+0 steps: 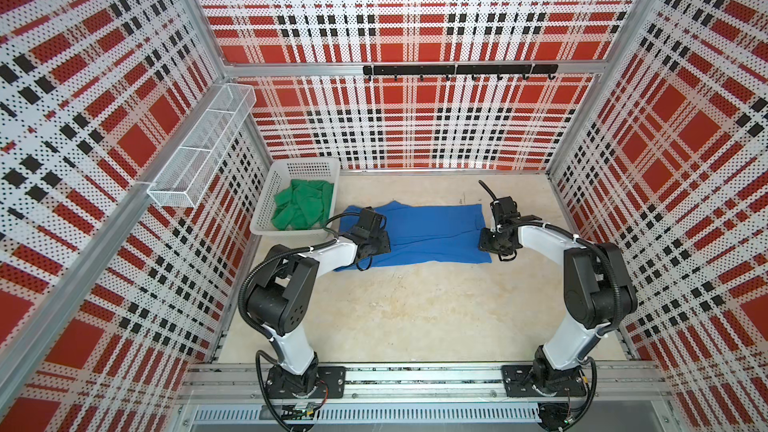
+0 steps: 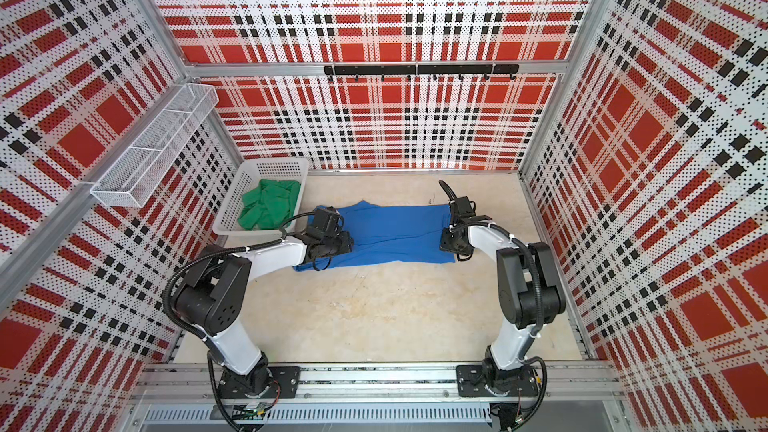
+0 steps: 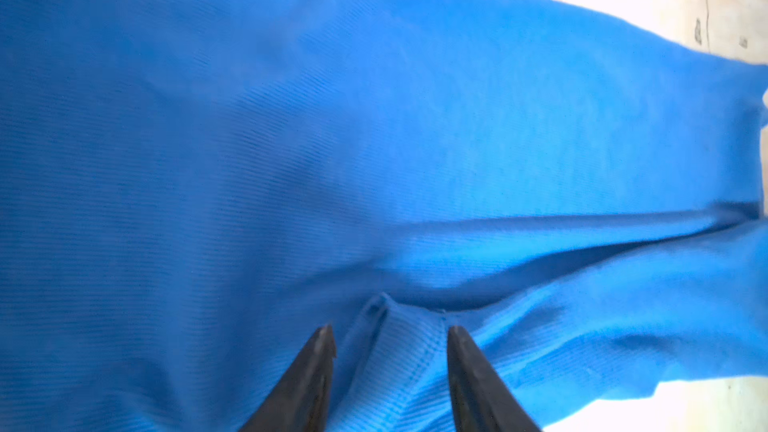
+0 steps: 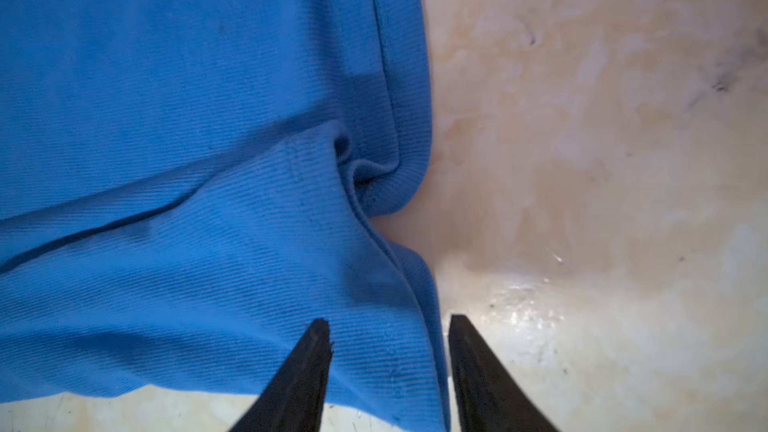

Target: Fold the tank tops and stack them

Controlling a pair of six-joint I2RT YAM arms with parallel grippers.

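The blue tank top lies spread lengthwise across the back half of the table, with a long crease along it. My left gripper hovers over its left end, jaws parted, with a raised ridge of hem between the fingertips. At the right end my right gripper stands open astride the blue tank top's side edge, one finger over cloth and one over bare table. The green tank top is crumpled inside the white basket.
The basket stands at the back left corner, just clear of the blue top's left end. A white wire shelf hangs on the left wall and a black hook rail on the back wall. Beige tabletop stretches toward the arm bases.
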